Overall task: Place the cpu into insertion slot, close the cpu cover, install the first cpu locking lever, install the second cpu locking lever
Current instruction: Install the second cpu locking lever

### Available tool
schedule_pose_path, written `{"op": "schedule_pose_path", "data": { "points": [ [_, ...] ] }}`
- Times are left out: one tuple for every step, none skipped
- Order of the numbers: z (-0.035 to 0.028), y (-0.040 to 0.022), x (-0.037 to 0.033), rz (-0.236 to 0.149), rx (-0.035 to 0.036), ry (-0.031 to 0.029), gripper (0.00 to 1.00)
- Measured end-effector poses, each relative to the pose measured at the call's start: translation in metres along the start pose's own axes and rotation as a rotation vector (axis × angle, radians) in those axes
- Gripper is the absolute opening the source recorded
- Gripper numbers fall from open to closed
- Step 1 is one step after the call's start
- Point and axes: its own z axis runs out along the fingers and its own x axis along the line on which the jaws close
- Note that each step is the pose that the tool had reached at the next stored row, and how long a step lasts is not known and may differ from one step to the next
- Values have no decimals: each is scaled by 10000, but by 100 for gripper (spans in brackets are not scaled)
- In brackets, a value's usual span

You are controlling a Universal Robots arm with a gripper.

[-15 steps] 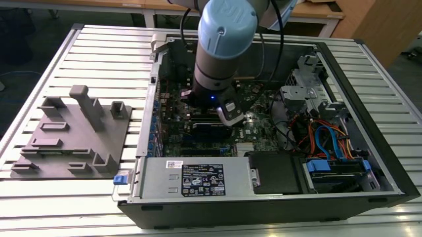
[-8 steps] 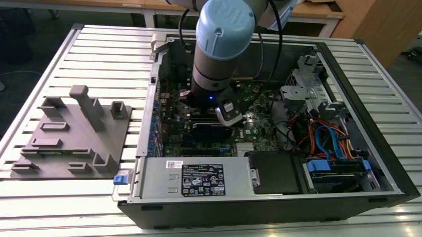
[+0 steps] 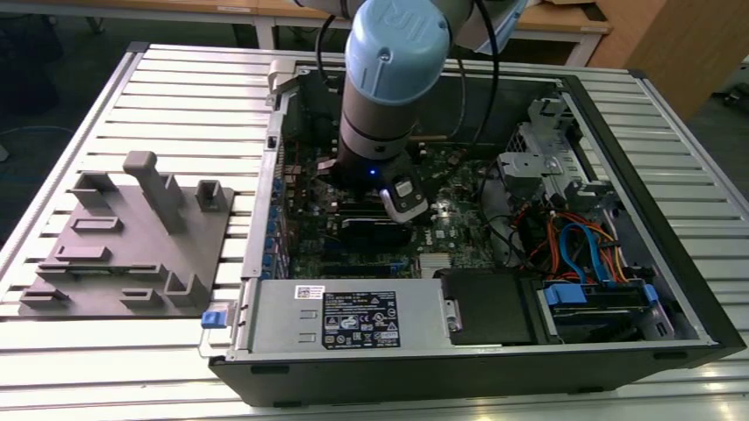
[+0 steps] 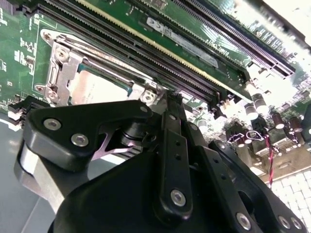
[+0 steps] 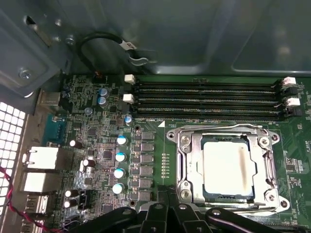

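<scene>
The cpu (image 5: 228,167) lies flat in the insertion slot (image 5: 266,141), its pale metal face showing through the window of the cpu cover (image 5: 187,167), which is folded down over it. A thin wire lever (image 5: 218,127) runs along the socket edge beside the memory slots; I cannot tell whether it is latched. My gripper (image 5: 165,194) is shut and holds nothing, its tip just off the socket's near corner. In the second wrist view the gripper (image 4: 167,99) sits right beside the cover (image 4: 60,73) and the cpu (image 4: 99,90). The exterior view has the gripper (image 3: 408,210) low inside the case.
Long black memory slots (image 5: 204,99) lie beyond the socket. Blue-topped capacitors (image 5: 119,155) and rear ports (image 5: 41,158) stand to one side. In the exterior view a grey fixture plate (image 3: 129,246) lies left of the case, with the power supply (image 3: 351,320) in front and cabled drive bays (image 3: 585,254) on the right.
</scene>
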Motion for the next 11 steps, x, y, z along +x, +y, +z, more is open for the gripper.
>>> {"op": "schedule_pose_path", "data": {
  "points": [
    [0,0,3,1,1,1,10],
    [0,1,6,1,2,2,10],
    [0,1,9,1,2,2,10],
    [-1,1,12,1,3,2,10],
    [-4,2,15,1,3,2,10],
    [-10,3,18,1,5,2,10],
    [-17,5,20,1,4,2,10],
    [-24,8,23,0,2,1,10],
    [-32,11,26,1,2,1,10],
    [-41,14,27,1,2,1,10],
    [-53,17,29,0,2,2,10]
  ]
}}
